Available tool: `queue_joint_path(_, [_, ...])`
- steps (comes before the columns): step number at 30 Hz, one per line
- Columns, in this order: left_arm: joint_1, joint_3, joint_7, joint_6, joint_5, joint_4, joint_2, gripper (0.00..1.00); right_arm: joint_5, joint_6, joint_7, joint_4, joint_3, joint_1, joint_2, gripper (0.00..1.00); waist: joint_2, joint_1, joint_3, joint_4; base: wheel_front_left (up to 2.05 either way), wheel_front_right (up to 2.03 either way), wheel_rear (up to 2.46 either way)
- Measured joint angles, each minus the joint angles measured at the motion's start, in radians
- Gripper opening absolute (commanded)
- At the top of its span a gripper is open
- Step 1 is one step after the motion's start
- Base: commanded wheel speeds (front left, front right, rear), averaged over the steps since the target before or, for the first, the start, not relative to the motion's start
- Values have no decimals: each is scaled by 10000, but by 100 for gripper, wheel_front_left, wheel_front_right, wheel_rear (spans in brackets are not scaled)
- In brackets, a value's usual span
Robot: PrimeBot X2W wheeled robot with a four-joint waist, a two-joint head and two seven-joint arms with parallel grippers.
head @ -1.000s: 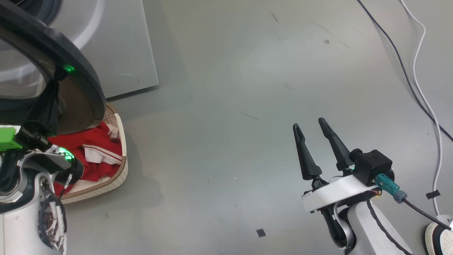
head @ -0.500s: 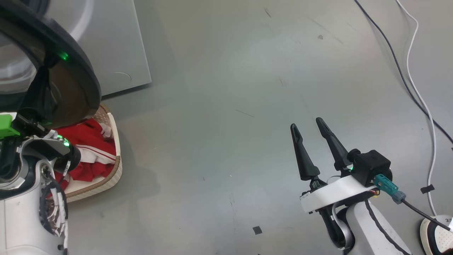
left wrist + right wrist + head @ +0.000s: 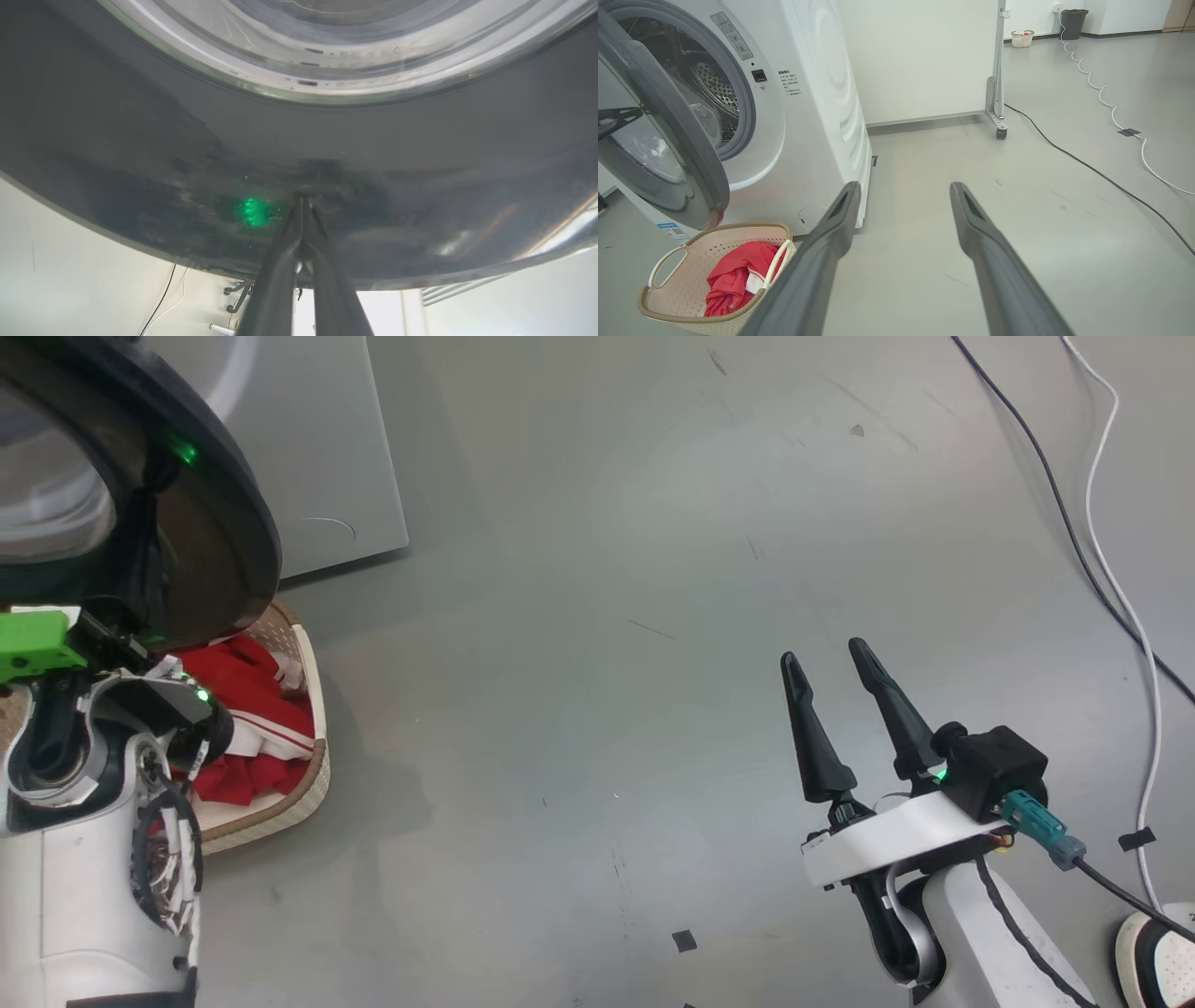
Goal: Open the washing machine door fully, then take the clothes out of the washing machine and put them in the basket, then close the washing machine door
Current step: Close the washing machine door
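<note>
The washing machine door stands partly open over the basket. Its black ring is close before my left gripper, which is shut, its tips against the ring. From the right wrist, the door angles out from the white washing machine, with the steel drum behind it. Red and white clothes lie in the cream basket at the machine's foot; the clothes and basket show here too. My right gripper hangs open and empty over bare floor, well to the right.
A black and a white cable run along the floor on the right. A white shoe is at the lower right corner. A wheeled partition stands beyond the machine. Open grey floor lies between basket and right gripper.
The head view has shifted a little. My left gripper stays shut against the door, which has swung slightly toward the machine. The right gripper keeps its pose.
</note>
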Motion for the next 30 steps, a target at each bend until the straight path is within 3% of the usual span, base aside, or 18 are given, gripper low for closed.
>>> queue_joint_path(5, [29,-104,92,-178,178,416,-61,0,-4,-10,0,-50,-230,0,0,100,0,0,-111,200,0,0,0])
queue_joint_path(11, [623,-876,307,-617,677,777,-79,0,-186,-84,0,-52,-642,4,-2,100,0,0,-338,596,0,0,0])
queue_joint_path(16, [1195,-1653,481,-1057,1785,894,23,0,-280,-81,0,-52,-842,12,-50,100,0,0,-568,1048,0,0,0])
queue_joint_path(22, [1505,-2612,274,-1375,3758,696,895,0,-385,-67,-2,-58,-1041,107,-217,100,0,0,-908,1837,0,0,0])
queue_joint_path(30, [1874,-3116,-755,-1459,5513,276,1429,0,-548,-63,-2,-146,-1327,267,-405,100,0,0,-1321,2796,0,0,0])
